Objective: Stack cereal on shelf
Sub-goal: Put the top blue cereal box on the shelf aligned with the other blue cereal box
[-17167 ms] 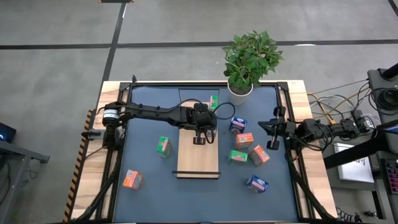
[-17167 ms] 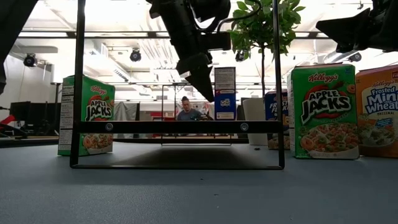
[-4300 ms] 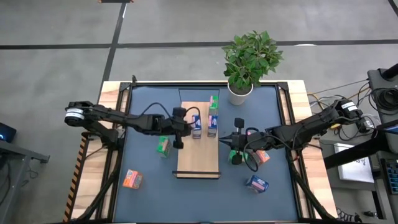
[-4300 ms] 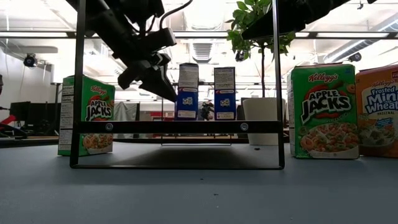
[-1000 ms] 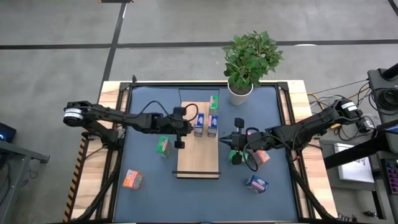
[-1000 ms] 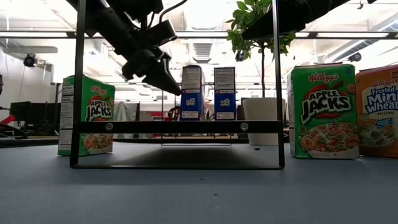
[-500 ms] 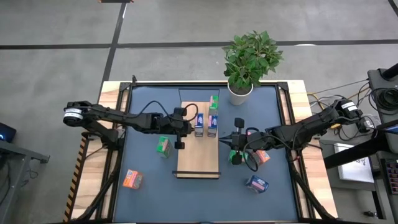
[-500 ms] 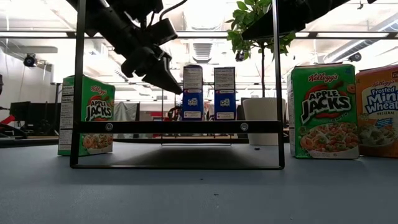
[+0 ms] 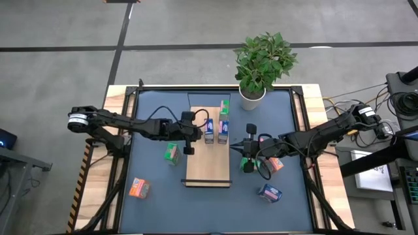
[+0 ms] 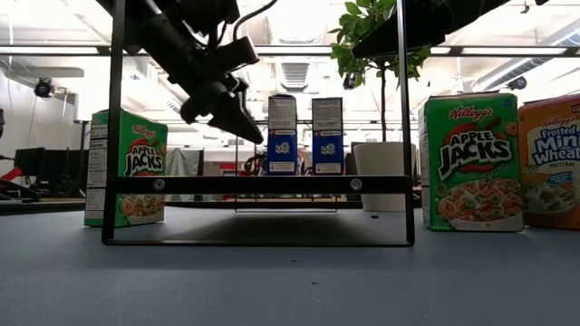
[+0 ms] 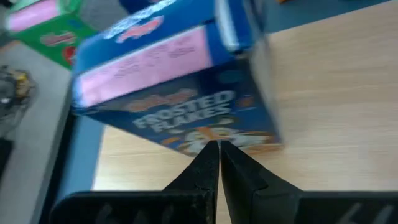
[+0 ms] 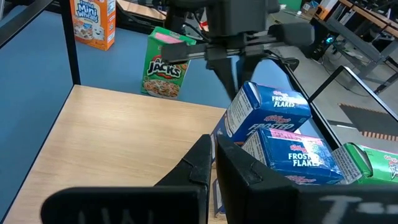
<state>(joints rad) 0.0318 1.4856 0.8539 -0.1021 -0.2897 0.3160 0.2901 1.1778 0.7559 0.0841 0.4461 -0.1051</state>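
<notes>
Beside shelf [image 9: 208, 166] edge, left claw [image 9: 190, 151]

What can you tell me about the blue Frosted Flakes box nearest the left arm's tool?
The Frosted Flakes box is a small blue printed carton with a pink panel on one side. It stands upright on the light-wood shelf, close beside a second blue Frosted Flakes box toward the right arm. The left tool, shut, sits at its outer face, tips at or nearly against the box; actual contact cannot be confirmed.
</notes>
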